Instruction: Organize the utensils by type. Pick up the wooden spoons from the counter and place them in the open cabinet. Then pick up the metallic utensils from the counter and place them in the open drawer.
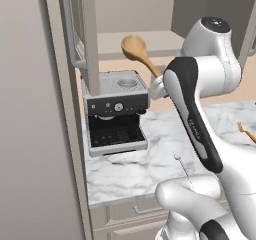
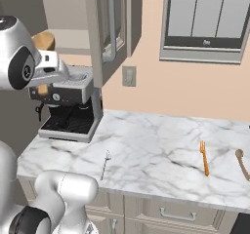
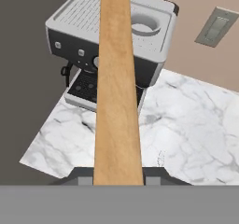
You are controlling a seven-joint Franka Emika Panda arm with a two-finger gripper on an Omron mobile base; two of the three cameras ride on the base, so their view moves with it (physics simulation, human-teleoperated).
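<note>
One marble counter (image 2: 161, 155) spans the scene, with an open cabinet (image 1: 150, 41) above it. Espresso machine (image 1: 116, 111) stands on the counter's left end beneath the cabinet. Gripper (image 1: 158, 86), raised in front of the cabinet's shelf, is closed on the handle of the large wooden spoon (image 1: 137, 51), bowl uppermost. On the counter lie the smaller wooden spoon (image 2: 241, 163), orange fork (image 2: 204, 157) just beside it, and thin silver utensil (image 2: 105, 164), well apart.
</note>
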